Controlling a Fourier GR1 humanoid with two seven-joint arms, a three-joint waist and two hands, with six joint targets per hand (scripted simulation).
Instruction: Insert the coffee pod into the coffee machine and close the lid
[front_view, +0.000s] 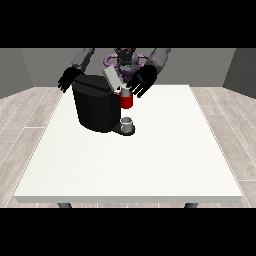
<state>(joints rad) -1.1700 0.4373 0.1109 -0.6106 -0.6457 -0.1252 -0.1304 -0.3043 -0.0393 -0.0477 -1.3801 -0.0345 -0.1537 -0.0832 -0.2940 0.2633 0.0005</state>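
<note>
Honestly, hand at the view's right (141, 81) hovers by the coffee machine (97, 107) lid (112, 79), fingers spread, holding nothing. Lid looks light and stiff; I'd push its top edge.

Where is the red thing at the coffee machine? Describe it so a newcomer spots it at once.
Find the black coffee machine on the far left part of the white table. On its front right side, just under the raised grey lid and beside the hand at the view's right, sits the red thing at the machine. It is the only red item; the small cup below is grey.
</note>
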